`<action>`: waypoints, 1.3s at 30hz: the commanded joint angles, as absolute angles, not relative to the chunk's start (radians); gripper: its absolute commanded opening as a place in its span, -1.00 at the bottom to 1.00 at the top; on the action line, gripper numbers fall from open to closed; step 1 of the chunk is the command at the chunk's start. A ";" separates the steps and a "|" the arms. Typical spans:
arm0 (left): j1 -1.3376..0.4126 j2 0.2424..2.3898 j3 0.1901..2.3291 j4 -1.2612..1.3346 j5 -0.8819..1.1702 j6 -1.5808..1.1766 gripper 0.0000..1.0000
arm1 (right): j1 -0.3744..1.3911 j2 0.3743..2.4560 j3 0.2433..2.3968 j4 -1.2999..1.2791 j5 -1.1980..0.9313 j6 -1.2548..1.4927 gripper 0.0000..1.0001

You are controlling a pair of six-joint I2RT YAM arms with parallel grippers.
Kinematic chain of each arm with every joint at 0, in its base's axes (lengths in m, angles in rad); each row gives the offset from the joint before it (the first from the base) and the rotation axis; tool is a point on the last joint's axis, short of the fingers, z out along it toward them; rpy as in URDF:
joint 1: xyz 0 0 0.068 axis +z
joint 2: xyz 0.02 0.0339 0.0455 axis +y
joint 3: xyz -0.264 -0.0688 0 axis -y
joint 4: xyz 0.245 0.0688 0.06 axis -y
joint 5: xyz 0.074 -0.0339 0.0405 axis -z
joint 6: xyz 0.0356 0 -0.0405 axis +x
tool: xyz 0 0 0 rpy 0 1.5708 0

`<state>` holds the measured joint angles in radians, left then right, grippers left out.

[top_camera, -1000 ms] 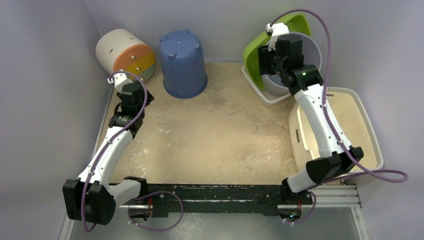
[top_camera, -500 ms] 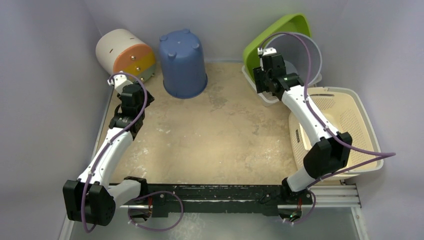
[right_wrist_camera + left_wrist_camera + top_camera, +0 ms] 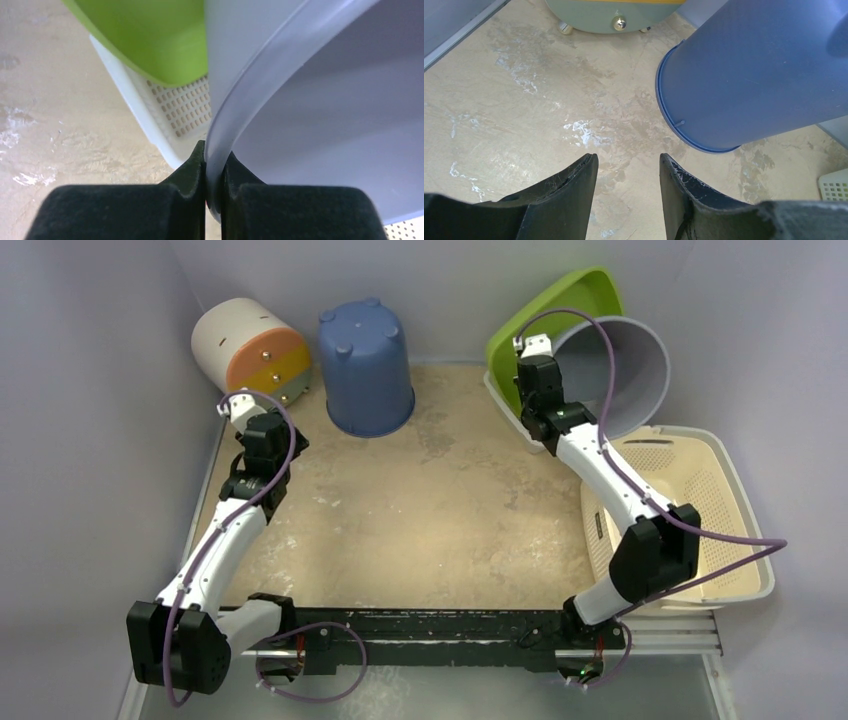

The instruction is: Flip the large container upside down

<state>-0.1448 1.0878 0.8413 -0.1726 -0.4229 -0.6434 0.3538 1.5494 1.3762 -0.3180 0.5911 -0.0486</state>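
Note:
The large container is a pale grey bucket (image 3: 620,370), tilted with its open mouth facing up and toward the near side, at the back right. My right gripper (image 3: 547,382) is shut on the left part of its rim. In the right wrist view the rim of the grey bucket (image 3: 325,100) runs down between the two black fingers of the right gripper (image 3: 214,150), which pinch it. My left gripper (image 3: 264,428) hangs open over bare table at the back left, and nothing is between the fingers of the left gripper (image 3: 626,157).
A blue bucket (image 3: 365,365) stands upside down at the back, close to my left gripper's right side (image 3: 749,70). A white and orange drum (image 3: 250,348) lies on its side at the back left. A green tub (image 3: 545,315) leans in a white perforated tray (image 3: 165,120). A cream basket (image 3: 700,510) sits at the right.
My right gripper came down to the bucket's left rim and shut on it. The bucket now tilts further right with its mouth showing. The left arm barely moved.

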 commanded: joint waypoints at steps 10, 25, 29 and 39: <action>-0.130 1.044 0.860 -0.154 -0.442 -0.634 -0.06 | 0.324 1.464 1.791 -0.429 0.463 0.032 -1.00; -0.121 1.072 0.879 -0.204 -0.448 -0.641 -0.11 | 0.324 1.449 2.199 -0.705 -0.198 0.235 -1.00; -0.117 1.080 0.877 -0.199 -0.448 -0.659 -0.14 | 0.324 1.389 2.036 -0.609 -0.457 0.309 -1.00; -0.095 1.086 0.860 -0.187 -0.476 -0.687 -0.33 | 0.324 1.255 1.557 -0.182 -0.961 0.531 -1.00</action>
<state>-0.1085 1.0840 0.8398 -0.2192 -0.4553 -0.6548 0.3256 1.3212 1.6432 -0.5396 -0.6777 0.4175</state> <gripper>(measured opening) 0.345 0.073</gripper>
